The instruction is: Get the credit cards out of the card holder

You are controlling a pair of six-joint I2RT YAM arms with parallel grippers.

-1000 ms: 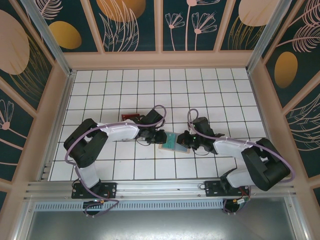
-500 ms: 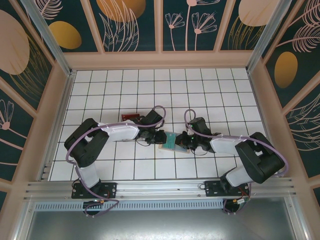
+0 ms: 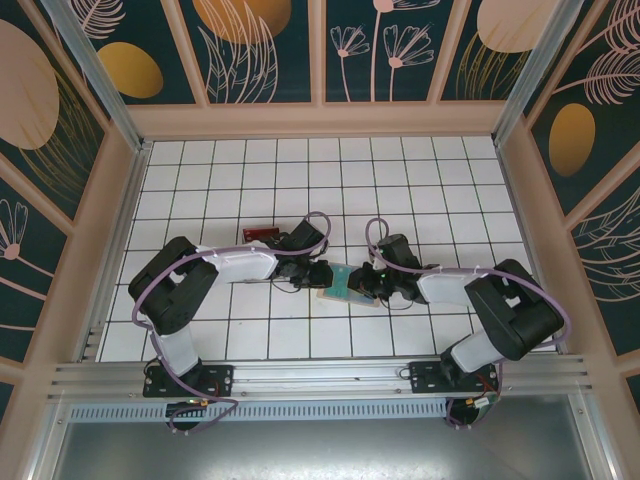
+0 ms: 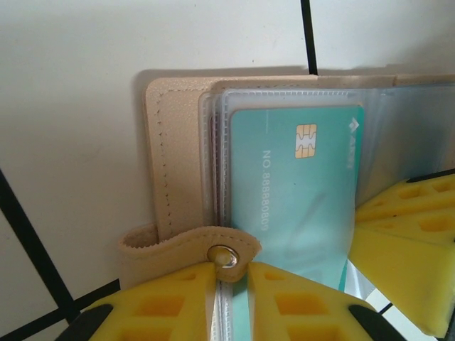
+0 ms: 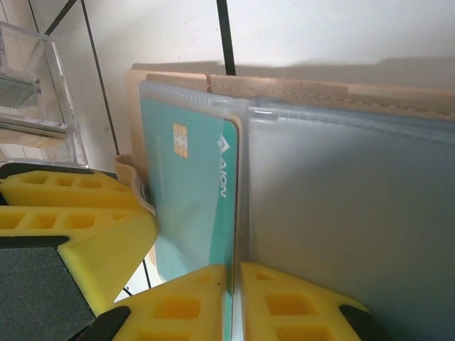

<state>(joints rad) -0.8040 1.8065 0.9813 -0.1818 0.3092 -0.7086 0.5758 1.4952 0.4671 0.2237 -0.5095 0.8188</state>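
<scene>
The tan card holder (image 3: 328, 294) lies open on the tiles between both grippers, its clear sleeves up. A teal credit card (image 4: 291, 185) with a gold chip sits in the top sleeve. My left gripper (image 4: 229, 273) is shut on the holder's (image 4: 174, 142) snap strap and sleeve edges at its left side. My right gripper (image 5: 234, 273) is closed to a thin slit on the edge of the teal card (image 5: 192, 192) and its sleeve. The right fingers (image 4: 405, 241) show beside the card. In the top view the left gripper (image 3: 320, 275) and right gripper (image 3: 370, 282) flank the holder.
A clear plastic tray (image 5: 35, 85) stands just beyond the left fingers (image 5: 78, 213). A small dark red thing (image 3: 260, 234) lies behind the left forearm. Tan walls (image 3: 118, 200) fence the white tiled table (image 3: 300, 180).
The right arm's elbow and forearm have swung left and its gripper has edged closer onto the holder. The left arm and the holder have stayed put.
</scene>
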